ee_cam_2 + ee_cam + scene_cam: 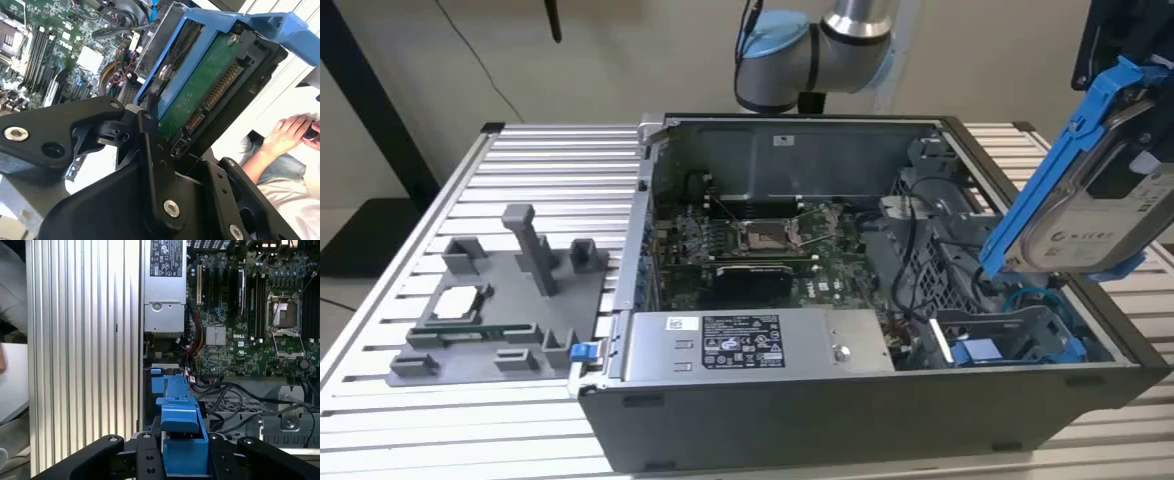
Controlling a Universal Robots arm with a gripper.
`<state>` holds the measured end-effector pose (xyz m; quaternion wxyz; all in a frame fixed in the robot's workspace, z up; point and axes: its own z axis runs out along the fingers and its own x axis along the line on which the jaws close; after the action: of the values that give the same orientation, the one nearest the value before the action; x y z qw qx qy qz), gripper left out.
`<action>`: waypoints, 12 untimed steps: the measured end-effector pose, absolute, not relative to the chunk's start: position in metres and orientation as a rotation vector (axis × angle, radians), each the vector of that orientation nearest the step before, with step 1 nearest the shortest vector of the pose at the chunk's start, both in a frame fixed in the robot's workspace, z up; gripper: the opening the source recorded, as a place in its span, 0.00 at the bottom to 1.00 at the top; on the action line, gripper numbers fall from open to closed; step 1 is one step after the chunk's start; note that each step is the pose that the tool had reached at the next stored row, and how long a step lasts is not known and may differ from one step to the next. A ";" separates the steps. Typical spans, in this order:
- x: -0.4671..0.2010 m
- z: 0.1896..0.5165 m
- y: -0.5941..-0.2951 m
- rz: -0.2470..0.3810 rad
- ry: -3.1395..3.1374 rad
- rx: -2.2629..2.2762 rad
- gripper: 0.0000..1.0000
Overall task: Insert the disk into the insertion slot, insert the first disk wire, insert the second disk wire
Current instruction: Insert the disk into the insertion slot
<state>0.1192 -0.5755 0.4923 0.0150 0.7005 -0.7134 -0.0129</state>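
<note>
A ribbed aluminium surface [547, 150] carries an open computer case [854, 420] lying on its side, with a grey fixture tray [494, 310] of small parts just beside it on the exterior view's left. Inside the case lie the green motherboard [761, 245] and, along the near wall, the labelled silver power-supply box [747, 343]. The robot arm [821, 45] hangs behind the far wall of the case. At the exterior view's right the disk [1101, 215], clipped in its bright blue carrier frame, is held in the air, tilted steeply on edge with its white label towards the camera. It hangs above the end of the case where the insertion slot [1007, 330] sits, and is clear of that grey bay with its blue tabs. In the first wrist view the gripper [184, 440] is pressed onto the blue frame from both sides, pinching the disk. Black cables [235, 395] lie loose across the case floor beyond it. The second wrist view shows the disk's green circuit board and its connector row [200, 95], and a person's hand [290, 132] beyond the case.
</note>
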 end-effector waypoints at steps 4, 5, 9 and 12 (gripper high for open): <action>0.119 0.489 -0.575 -0.040 -2.220 2.180 0.00; 0.119 0.488 -0.575 -0.040 -2.220 2.180 0.00; 0.119 0.484 -0.575 -0.040 -2.220 2.180 0.00; 0.119 0.482 -0.575 -0.040 -2.220 2.180 0.00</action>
<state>0.1192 -0.5755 0.4820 0.0150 0.7005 -0.7134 -0.0128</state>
